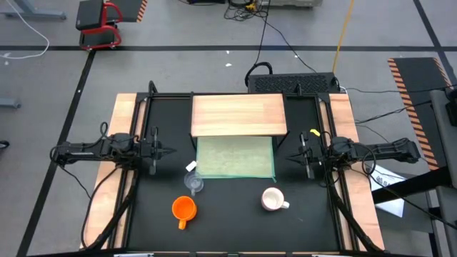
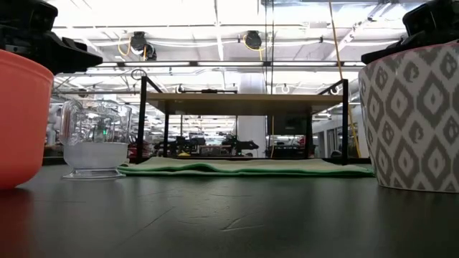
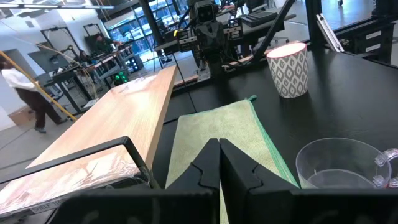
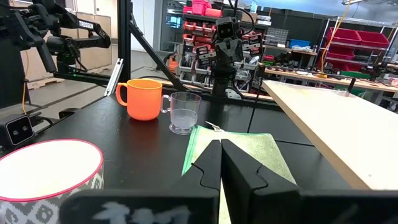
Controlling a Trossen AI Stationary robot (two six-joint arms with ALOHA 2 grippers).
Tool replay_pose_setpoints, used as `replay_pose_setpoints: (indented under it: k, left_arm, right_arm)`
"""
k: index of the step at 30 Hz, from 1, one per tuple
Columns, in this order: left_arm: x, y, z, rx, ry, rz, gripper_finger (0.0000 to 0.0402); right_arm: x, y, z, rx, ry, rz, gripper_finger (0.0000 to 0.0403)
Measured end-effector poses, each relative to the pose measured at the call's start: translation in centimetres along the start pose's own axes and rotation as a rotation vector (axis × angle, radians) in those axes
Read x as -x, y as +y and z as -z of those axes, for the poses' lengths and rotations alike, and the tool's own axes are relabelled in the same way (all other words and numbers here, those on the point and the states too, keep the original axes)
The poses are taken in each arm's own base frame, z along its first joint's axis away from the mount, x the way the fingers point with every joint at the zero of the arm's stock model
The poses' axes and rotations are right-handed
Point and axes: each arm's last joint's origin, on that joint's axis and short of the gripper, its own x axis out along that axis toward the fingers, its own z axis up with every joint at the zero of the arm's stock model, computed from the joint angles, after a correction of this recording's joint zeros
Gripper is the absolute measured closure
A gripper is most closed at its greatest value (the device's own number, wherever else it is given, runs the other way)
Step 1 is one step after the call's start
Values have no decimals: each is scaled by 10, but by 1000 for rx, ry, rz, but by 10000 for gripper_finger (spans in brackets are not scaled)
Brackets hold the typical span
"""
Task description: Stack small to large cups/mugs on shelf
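Three cups stand upright on their bases on the black table, near its front edge: a clear cup (image 1: pixel 193 182), an orange handled mug (image 1: pixel 183 208) and a white patterned mug (image 1: pixel 273 200). The pale-wood shelf (image 1: pixel 238 114) stands on black legs at the far middle, above a green mat (image 1: pixel 235 157). My left gripper (image 1: pixel 170 151) is shut at the table's left side, level with the mat, pointing right, holding nothing. My right gripper (image 1: pixel 291 158) is shut at the right side, pointing left, holding nothing. Each wrist view shows its own fingers closed together, left (image 3: pixel 219 163) and right (image 4: pixel 220 163).
Narrow wooden side strips (image 1: pixel 123 143) run along both table edges, with black rails (image 1: pixel 330 128) and cables beside them. Bare black table lies between the orange and white mugs. A person walks in the room beyond, seen in the left wrist view (image 3: pixel 25 87).
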Motion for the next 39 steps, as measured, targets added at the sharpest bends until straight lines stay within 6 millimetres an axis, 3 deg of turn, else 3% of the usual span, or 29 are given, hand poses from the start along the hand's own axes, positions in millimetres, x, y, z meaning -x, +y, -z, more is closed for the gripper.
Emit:
replay_pose_setpoints:
  k: [39]
  left_arm:
    - [0, 2, -5, 29, -55, -10, 398]
  right_arm:
    - [0, 0, -1, -7, -15, 2, 403]
